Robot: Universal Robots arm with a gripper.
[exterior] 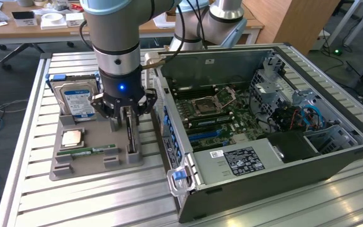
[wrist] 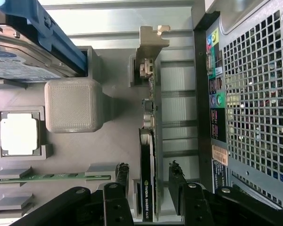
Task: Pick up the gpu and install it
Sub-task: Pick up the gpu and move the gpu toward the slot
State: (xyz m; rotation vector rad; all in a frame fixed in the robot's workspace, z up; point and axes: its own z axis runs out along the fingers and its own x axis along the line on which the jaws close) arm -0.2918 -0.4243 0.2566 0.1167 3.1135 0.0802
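- Gripper (exterior: 126, 124): jaws spread, 2 fingers (wrist: 121, 175) lowered to either side of the gpu, a gap showing on each side; nothing pinched.
- gpu (wrist: 147, 150): stands on edge in a slot of the grey tray (exterior: 87, 166), directly between the fingertips. Its silver bracket (wrist: 151, 42) is at the end away from the gripper.
- Tray position: on the slatted table (exterior: 74, 203), just beside the open computer case (exterior: 263, 123).
- Other tray contents: 1 hard drive (exterior: 74, 99) with blue label, upright; 1 processor chip (exterior: 72, 138), flat; 1 green memory stick (exterior: 93, 151), well apart from the fingers.
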